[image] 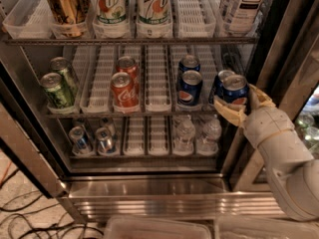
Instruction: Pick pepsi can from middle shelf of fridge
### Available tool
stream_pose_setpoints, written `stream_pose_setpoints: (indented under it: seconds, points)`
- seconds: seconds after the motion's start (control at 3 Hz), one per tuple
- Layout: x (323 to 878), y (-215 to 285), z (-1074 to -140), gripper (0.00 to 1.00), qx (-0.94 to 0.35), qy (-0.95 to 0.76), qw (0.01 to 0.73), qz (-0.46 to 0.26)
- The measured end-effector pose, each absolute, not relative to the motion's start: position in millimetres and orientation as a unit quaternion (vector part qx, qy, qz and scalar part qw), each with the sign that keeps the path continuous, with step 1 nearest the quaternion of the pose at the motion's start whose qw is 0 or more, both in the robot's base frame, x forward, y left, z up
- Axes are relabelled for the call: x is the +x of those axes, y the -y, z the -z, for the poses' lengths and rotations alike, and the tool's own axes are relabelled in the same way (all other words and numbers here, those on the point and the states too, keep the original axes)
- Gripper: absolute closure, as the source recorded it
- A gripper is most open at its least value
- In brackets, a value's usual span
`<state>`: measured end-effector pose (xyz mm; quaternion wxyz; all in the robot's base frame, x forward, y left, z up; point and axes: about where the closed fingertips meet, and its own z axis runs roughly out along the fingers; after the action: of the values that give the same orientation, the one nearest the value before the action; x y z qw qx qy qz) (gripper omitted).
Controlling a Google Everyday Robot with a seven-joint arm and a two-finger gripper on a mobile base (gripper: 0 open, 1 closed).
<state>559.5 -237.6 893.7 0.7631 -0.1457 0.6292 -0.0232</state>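
My gripper [242,105] is at the right end of the middle shelf [157,81] of the fridge [149,189]. Its tan fingers [227,114] are shut around a blue pepsi can [235,90], which it holds at the shelf's front edge. A second pepsi can [221,79] stands just behind it, partly hidden. Two more pepsi cans [190,87] stand in the lane to the left. Two red Coca-Cola cans [122,89] and two green cans [56,89] stand further left on the same shelf.
The top rack [189,14] holds tall 7UP cans [110,6], a gold can [64,4] and a tea bottle [245,4]. The lower rack holds small cans [79,138] and water bottles [184,132]. The dark door edge [294,54] stands close on the right. Cables [20,218] lie on the floor.
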Motion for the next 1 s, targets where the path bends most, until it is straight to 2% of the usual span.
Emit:
stream_pose_setpoints:
  seconds: [0.67,1.0]
  points:
    - [559.1,242.5,-894.9,1.00,-0.139,-0.634,0.760,0.020]
    - [554.3,229.3,-893.9,1.00,-0.157,-0.630,0.761,-0.009]
